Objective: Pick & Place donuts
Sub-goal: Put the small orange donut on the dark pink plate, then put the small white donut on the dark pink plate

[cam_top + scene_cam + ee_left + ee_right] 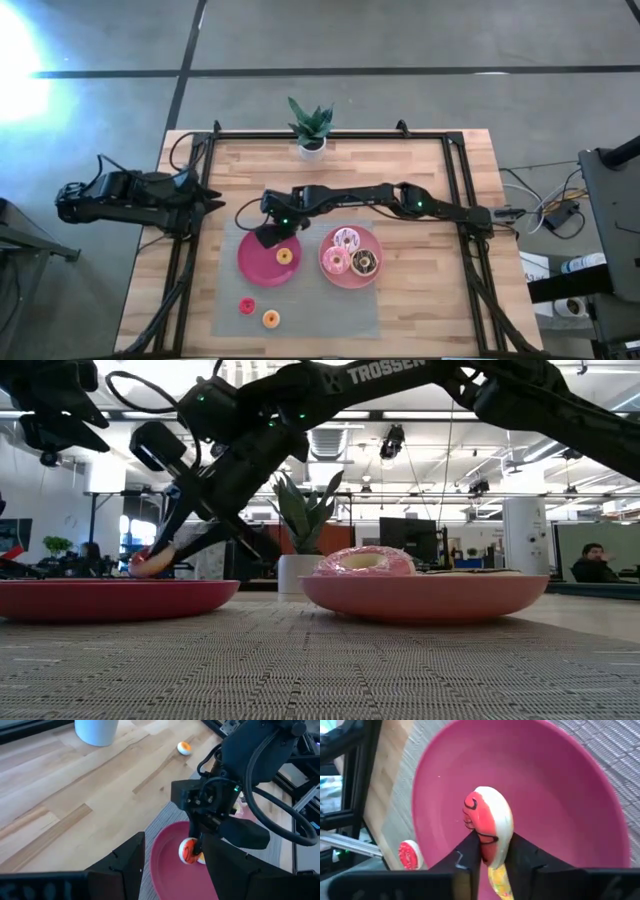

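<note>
The right gripper (272, 236) is reaching from the right of the high view to the upper-left edge of the red plate (255, 265), which is lying left of centre on the grey mat (310, 310). Its fingers (467, 857) are pinching a small red-iced donut (489, 825) on edge; in the right wrist view the jaws are standing narrowly apart with the ring upright between them, so the grip is either holding or only beginning to ease, and which of the two cannot be told. A yellow donut (284, 256) is already lying on the plate, just below and to the right of the gripper in the high view, and appears directly under the held ring in the right wrist view. The relation governing the next move: the held donut is hanging directly over the plate floor, its flat faces against the fingers, so opening should drop it straight down beside, or partly onto, the yellow one. The left gripper (170, 865) is waiting part open and empty at the left table edge, well apart from the plate. The pink plate (335, 278) to the right is carrying three larger donuts. Two small donuts, one red (247, 305) and one orange (270, 319), are lying on the mat at lower left. In the low view the held donut's contact with the plate is hidden by the rim.
</note>
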`<action>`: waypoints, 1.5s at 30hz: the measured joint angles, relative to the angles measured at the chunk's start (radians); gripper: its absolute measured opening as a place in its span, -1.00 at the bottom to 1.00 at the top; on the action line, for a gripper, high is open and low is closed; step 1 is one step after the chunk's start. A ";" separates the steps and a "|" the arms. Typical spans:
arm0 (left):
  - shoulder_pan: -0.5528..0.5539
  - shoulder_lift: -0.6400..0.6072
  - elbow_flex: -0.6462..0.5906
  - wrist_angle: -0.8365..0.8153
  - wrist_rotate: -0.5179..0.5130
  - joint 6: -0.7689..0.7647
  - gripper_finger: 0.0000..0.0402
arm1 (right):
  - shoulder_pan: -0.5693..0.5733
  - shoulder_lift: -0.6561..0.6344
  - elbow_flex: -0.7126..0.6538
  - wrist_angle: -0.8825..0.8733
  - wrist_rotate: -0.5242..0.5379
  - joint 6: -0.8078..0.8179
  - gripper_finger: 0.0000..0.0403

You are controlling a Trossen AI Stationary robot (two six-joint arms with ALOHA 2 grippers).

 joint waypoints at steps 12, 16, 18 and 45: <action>0.000 -0.003 -0.002 -0.022 -0.005 0.020 -0.14 | 0.000 -0.023 0.000 -0.157 0.083 -0.035 -0.24; 0.000 -0.004 -0.002 -0.022 -0.005 0.022 -0.14 | 0.000 -0.063 0.001 -0.209 0.149 -0.088 -0.23; 0.000 -0.004 -0.002 -0.022 -0.005 0.026 -0.14 | -0.002 -0.079 0.001 -0.240 0.170 -0.112 -0.23; 0.000 -0.004 -0.004 -0.017 -0.004 0.005 -0.14 | -0.281 -0.561 -0.684 -0.315 0.305 -0.183 -0.31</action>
